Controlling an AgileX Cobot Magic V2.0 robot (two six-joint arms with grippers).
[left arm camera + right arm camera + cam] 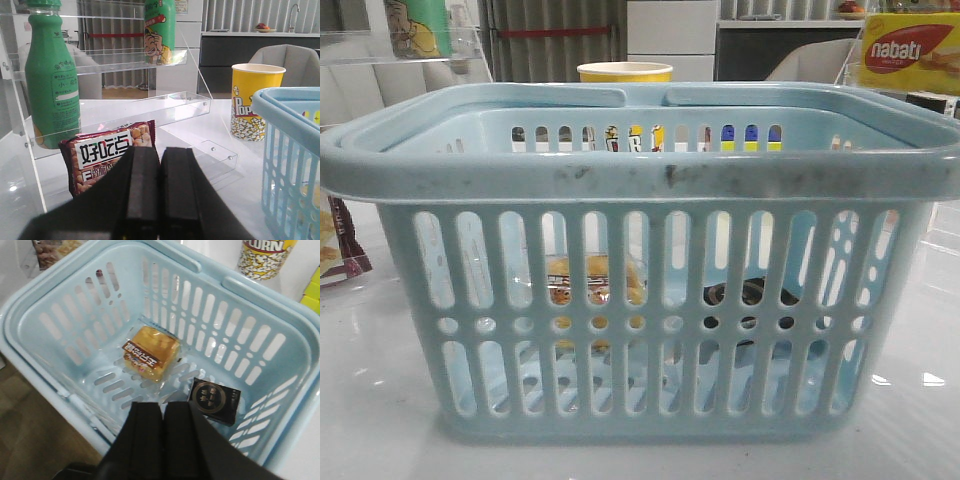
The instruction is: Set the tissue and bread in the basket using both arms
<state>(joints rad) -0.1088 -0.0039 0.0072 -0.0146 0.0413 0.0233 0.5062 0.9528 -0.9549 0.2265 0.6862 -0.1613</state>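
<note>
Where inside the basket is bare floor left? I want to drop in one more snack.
Bare floor lies between the bread and the basket walls on most sides. It is tighter between the bread and the tissue, which lies near one wall.

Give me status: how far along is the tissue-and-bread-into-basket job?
Looks finished. The golden clear-wrapped bread and the small black tissue packet both lie apart on the floor of the pale blue-grey slotted plastic basket. Nothing is in hand: the left gripper is shut and empty outside the basket, the right gripper shut and empty above it. Nothing visibly left.
</note>
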